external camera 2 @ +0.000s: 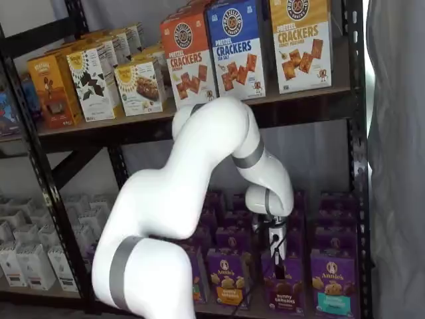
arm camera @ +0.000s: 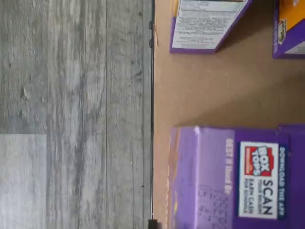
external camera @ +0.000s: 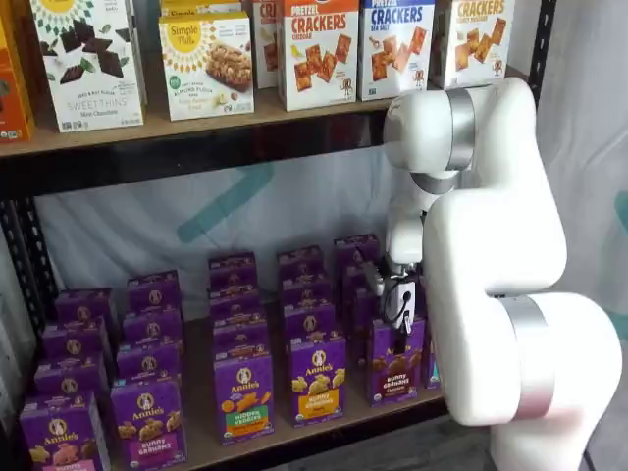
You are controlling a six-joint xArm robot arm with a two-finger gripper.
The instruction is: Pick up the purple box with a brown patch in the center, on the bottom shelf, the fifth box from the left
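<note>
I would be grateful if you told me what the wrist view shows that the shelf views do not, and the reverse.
Only the wrist view shows the top flap of a purple box with its Box Tops label, and the grey plank floor beyond the edge of the bottom shelf.

Only the shelf views show the white arm, the pincer hanging over the purple box, and the cracker boxes above.

Both show purple cartons standing on the tan shelf board.

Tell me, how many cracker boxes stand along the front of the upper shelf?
3: an orange box on the left, a blue box in the middle, a yellow box on the right. More may hide behind.
</note>
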